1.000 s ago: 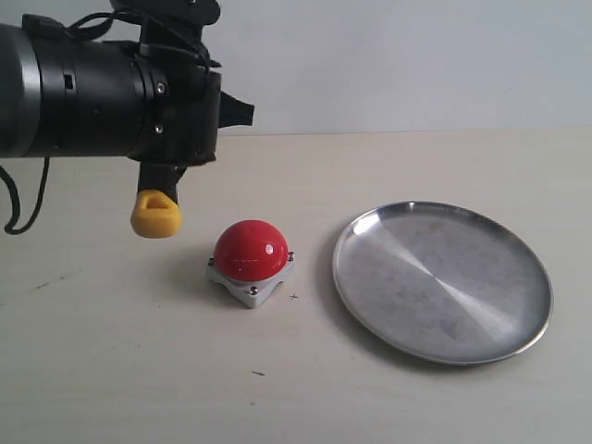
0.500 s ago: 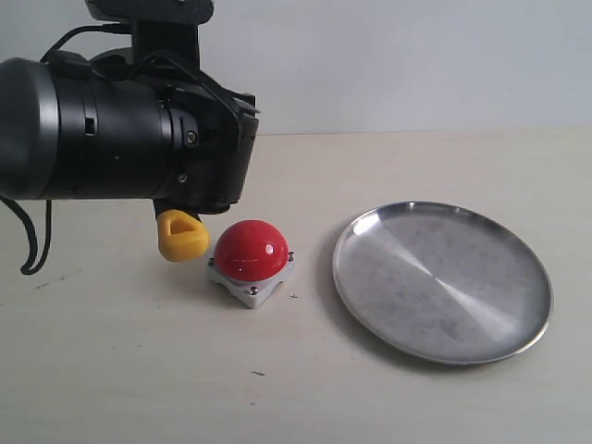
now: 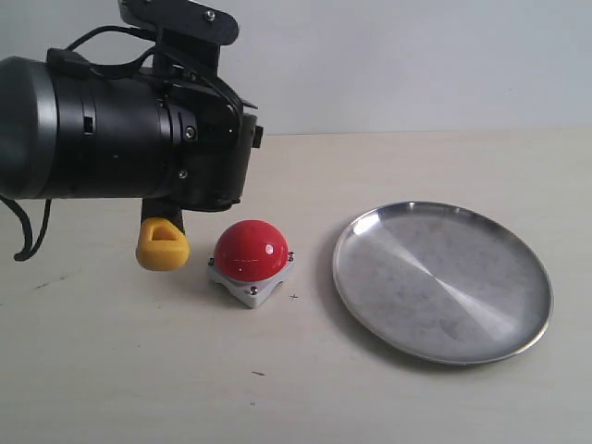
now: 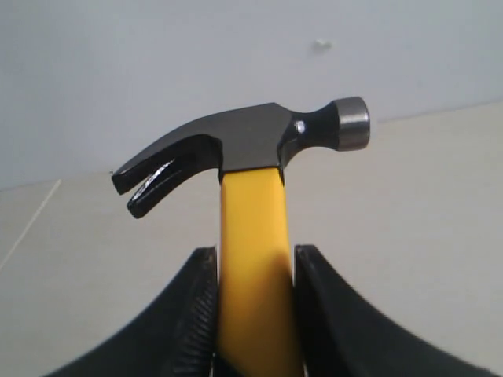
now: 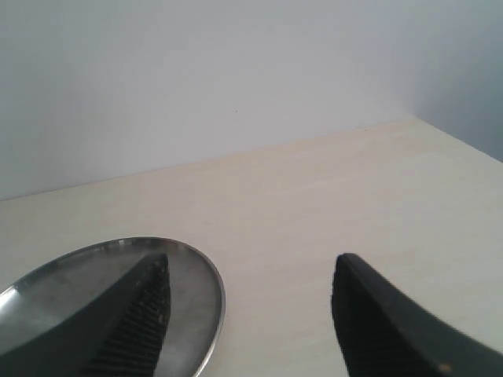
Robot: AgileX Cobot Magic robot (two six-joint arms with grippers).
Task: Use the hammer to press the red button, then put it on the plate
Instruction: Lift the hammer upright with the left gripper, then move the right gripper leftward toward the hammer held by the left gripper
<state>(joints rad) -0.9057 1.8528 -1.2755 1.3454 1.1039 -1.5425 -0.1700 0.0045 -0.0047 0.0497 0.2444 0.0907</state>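
Observation:
The hammer [image 4: 244,145] has a dark claw head and a yellow handle, and my left gripper [image 4: 253,258] is shut on that handle just below the head. From the exterior view only the handle's yellow loop [image 3: 163,245] shows, hanging under the black left wrist [image 3: 139,129] just left of the red button [image 3: 251,250]. The head is hidden behind the wrist there. The red button sits on its grey square base on the table. The silver plate [image 3: 442,280] lies to its right. My right gripper [image 5: 251,263] is open and empty beside the plate's rim [image 5: 214,292].
The pale table [image 3: 296,388] runs back to a light wall [image 3: 416,55]. The left arm's cables [image 3: 20,231] hang at the far left. The table's far corner [image 5: 416,119] appears in the right wrist view.
The left arm has moved a little with the hammer. The yellow loop came closer to the button, then swung slightly left. Button and plate have not moved.

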